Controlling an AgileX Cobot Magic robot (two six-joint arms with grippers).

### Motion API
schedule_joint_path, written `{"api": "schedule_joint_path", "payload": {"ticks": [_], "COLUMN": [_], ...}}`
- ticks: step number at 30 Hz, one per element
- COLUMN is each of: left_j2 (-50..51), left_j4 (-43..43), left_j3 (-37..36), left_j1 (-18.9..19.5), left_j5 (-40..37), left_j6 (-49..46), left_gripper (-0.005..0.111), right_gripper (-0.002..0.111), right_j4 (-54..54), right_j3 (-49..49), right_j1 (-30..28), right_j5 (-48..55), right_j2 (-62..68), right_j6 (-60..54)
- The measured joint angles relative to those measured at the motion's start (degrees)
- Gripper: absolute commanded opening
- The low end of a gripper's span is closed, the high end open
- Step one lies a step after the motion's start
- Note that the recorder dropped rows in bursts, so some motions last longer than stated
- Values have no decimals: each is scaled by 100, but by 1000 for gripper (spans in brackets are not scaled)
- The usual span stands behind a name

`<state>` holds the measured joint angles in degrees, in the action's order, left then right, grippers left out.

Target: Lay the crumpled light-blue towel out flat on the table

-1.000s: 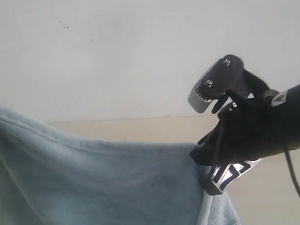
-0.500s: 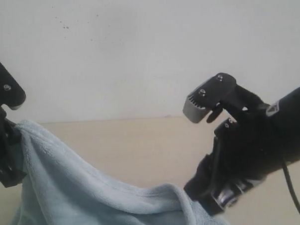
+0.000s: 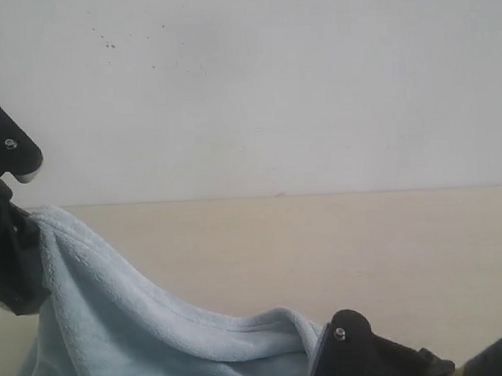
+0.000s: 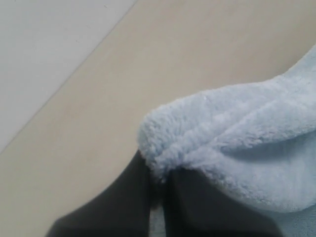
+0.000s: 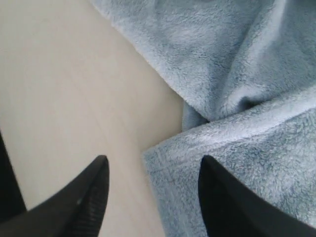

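The light-blue fluffy towel point(image 3: 132, 326) hangs from my left gripper point(image 3: 21, 227) at the left edge of the exterior view. From there it slopes down to the right onto the beige table point(image 3: 337, 251). In the left wrist view the left gripper point(image 4: 159, 170) is shut on a folded edge of the towel point(image 4: 237, 143). My right gripper point(image 5: 154, 162) is open just above the table point(image 5: 59, 89), and a hemmed corner of the towel point(image 5: 237, 163) lies between its fingers, apart from both. Part of the right arm's black body point(image 3: 359, 362) shows at the bottom of the exterior view.
A white speckled wall point(image 3: 272, 87) rises behind the table's far edge. Bare table surface point(image 3: 404, 264) stretches to the right of the towel and behind it.
My right gripper has opened and let go of the towel's upper edge, then dropped low. That side of the towel has fallen to the table. The left gripper holds its corner up.
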<state>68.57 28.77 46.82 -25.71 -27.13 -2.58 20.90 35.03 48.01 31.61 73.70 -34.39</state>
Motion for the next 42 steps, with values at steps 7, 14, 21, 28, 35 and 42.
{"api": "schedule_joint_path", "payload": {"ticks": [7,14,21,28,35,42], "left_j2": [0,0,0,0,0,0], "left_j4": [-208,-581,-630,-641,-652,-652], "left_j3": [0,0,0,0,0,0], "left_j1": [0,0,0,0,0,0], "left_j5": [-10,-32,-117,-122,-131,-131], "left_j6": [0,0,0,0,0,0], "left_gripper": [4,4,4,4,4,4], "right_gripper": [52,52,52,46,-1,0], "right_j4": [-111,-554,-989,-1483,-1625,-2004], "right_j3": [-357,-359,-359,-359,-270,210], "right_j1": [51,51,51,51,51,51], "right_j5": [-258,-437,-289,-170,-252,84], "right_j2": [568,1001,1042,1155,1402,1411], "right_j6": [380,366,307,77,187,1336]}}
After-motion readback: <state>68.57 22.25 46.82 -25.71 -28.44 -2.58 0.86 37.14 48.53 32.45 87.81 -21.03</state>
